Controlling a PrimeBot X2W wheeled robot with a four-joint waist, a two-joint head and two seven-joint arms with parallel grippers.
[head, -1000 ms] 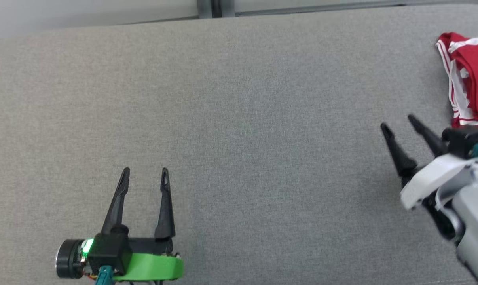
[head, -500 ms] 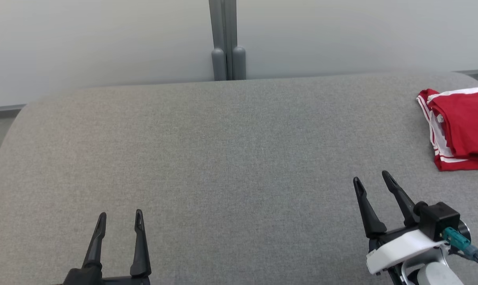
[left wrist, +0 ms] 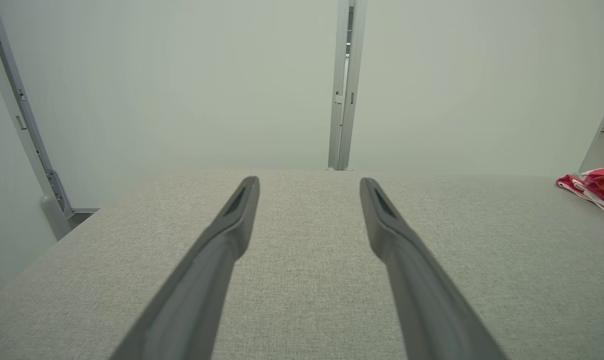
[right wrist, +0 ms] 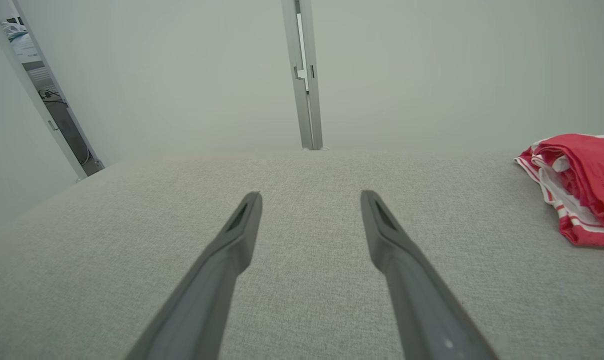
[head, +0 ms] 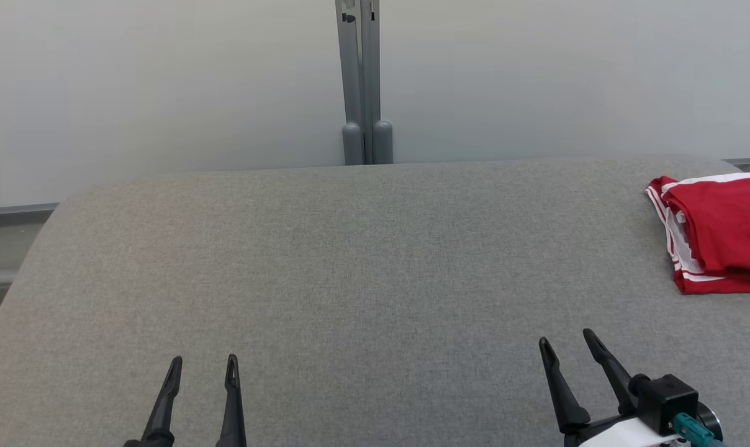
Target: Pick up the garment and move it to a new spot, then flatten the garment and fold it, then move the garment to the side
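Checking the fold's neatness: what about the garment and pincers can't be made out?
Garment: right side cut off by the right edge in head and right wrist views; tiny at the edge in left wrist view.
Its lower layers: hidden by the cloth itself.
Left pincer, right pincer: bases cut off by head view's bottom edge.

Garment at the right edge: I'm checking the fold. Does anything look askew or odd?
The red garment lies folded on the grey surface, but its layers aren't flush: a white-striped under layer peeks out along the edge facing the surface's middle.
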